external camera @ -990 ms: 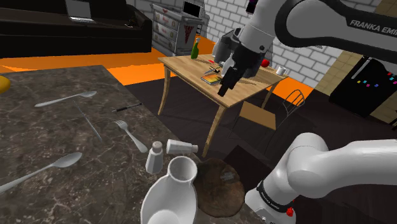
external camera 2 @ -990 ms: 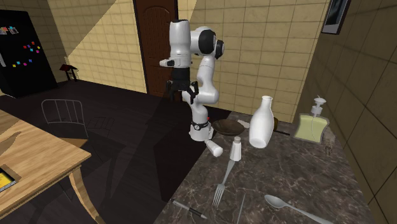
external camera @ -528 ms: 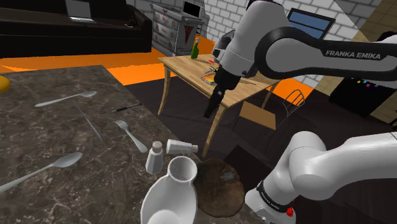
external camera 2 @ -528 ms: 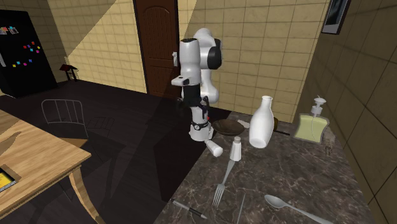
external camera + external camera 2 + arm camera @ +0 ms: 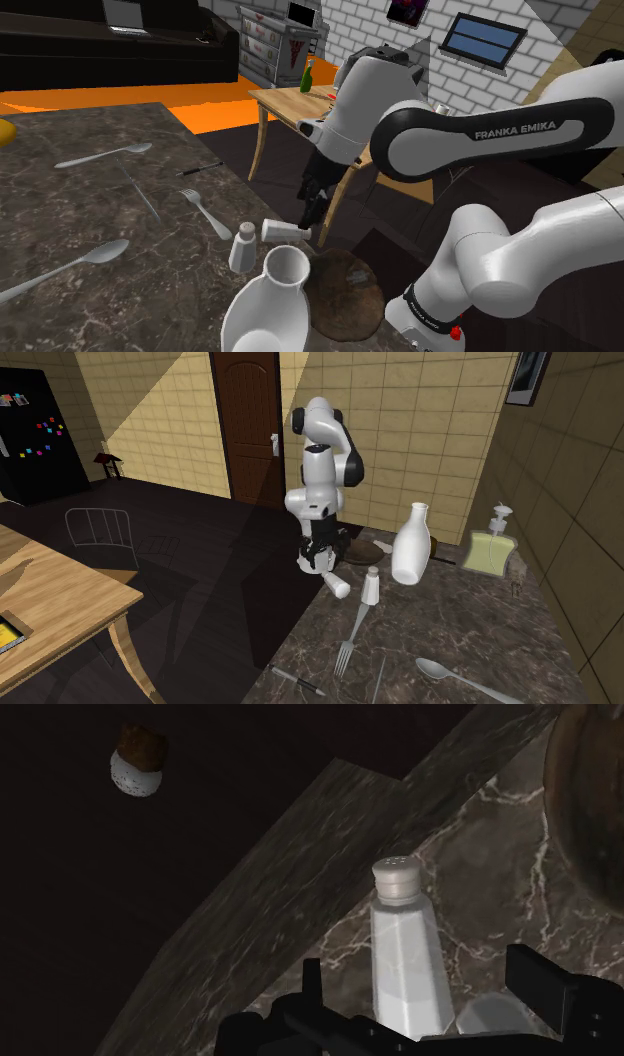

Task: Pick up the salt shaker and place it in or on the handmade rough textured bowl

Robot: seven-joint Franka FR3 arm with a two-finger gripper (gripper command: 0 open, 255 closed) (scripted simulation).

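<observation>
two shakers: salt shaker (image 5: 285, 231) lying, second shaker (image 5: 242, 247) upright; one bowl (image 5: 345, 295). gripper (image 5: 312, 210) lower than before, fingers apart, straddling salt shaker.

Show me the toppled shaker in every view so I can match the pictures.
Shoulder view: the toppled shaker lies at the edge of the counter, just under the gripper.
Second exterior view: at the same edge, left of the upright shaker.
Wrist view: between the open fingers, untouched.
Shared landmark: the brown bowl beside it.

Marbled counter (image 5: 60, 210) bears lying shaker (image 5: 285, 231), upright shaker (image 5: 242, 247), bowl (image 5: 345, 290), bottle (image 5: 270, 300), fork (image 5: 205, 212).
</observation>
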